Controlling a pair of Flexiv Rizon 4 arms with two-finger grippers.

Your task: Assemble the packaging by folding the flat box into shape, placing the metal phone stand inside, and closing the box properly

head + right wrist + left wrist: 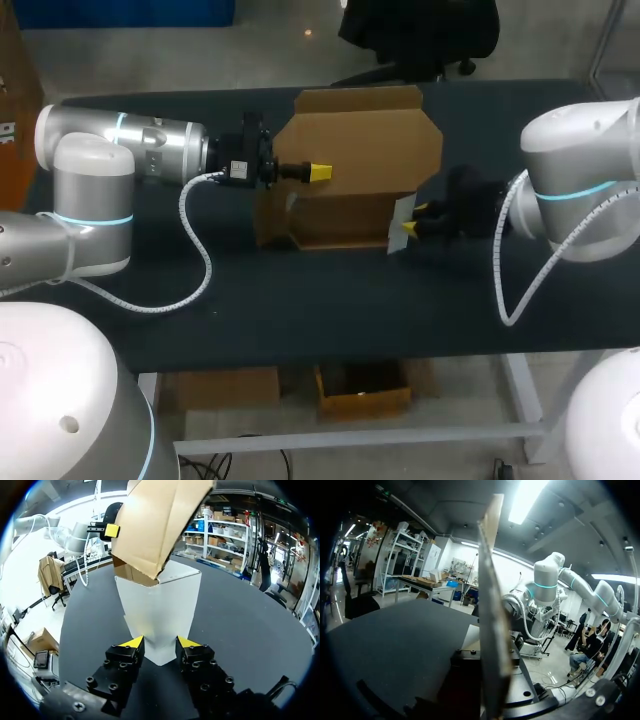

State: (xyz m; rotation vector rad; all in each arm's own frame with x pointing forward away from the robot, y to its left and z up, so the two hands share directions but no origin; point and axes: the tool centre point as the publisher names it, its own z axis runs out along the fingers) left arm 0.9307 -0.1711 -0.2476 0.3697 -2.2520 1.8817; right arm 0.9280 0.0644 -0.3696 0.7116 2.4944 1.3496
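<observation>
So the box sits mid-counter, toward the far edge of the dark matte counter. It's cardboard, half folded up. The tray part is standing, with low walls and its open side facing me. The big lid panel is swung up behind it, a flat sheet with clipped corners and a tuck strip along its far end. The outside face of the card is white and smooth, while the inside is the usual dull kraft brown.

My left hand comes in from the left edge of the counter and is right at the lid panel's left side, yellow tip against the cardboard. From that wrist the panel is edge-on, just a thin raw edge running straight up ahead of the hand, so honestly I can't tell whether that hand is gripping it or only resting on it.

My right hand is at the tray's right end, clamped on the box's white side flap. The flap tapers to a blunt point, and that narrow end sits between the two yellow tips with one tip on each slanted edge.
</observation>
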